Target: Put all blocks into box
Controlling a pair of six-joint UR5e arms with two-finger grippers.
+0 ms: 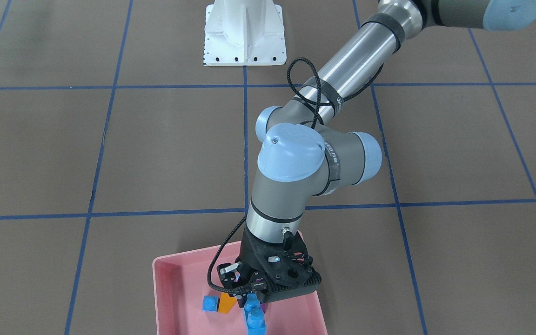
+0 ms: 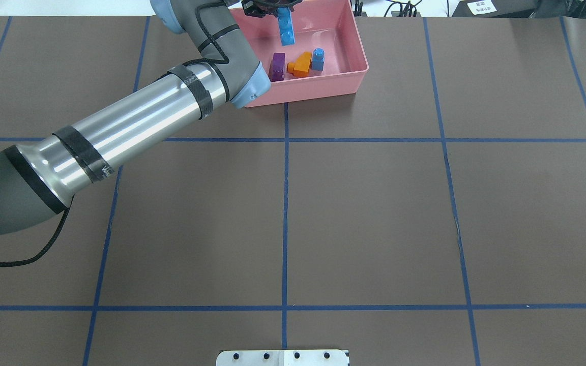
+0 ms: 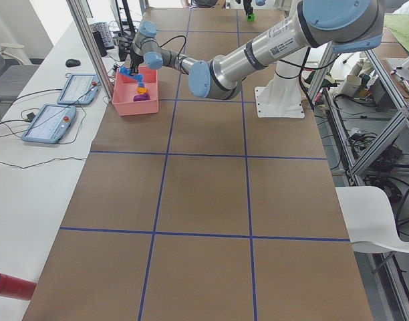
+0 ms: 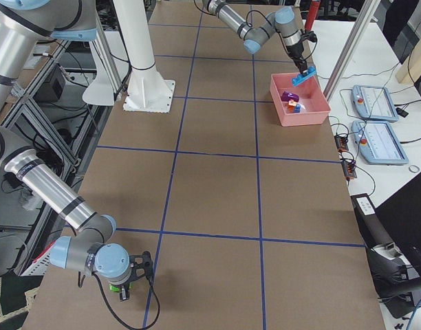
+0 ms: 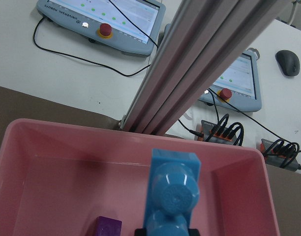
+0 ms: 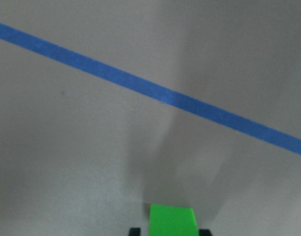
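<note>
"So where's the long blue bar (image 2: 286,29)?"

"Slantwise over the pink box (image 2: 318,94). The left gripper (image 1: 248,298) has its fingers around the bar's middle."

"And the other bricks?"

"The purple brick (image 2: 276,66), orange brick (image 2: 300,65) and small blue cube (image 2: 318,59) lie close together on the box floor. The box sits at the table (image 2: 374,203) edge across from the robot."

"The right gripper (image 6: 170,230)?"

"Well apart from the box, low over the table, fingers closing around a green piece (image 6: 172,219)."
</note>
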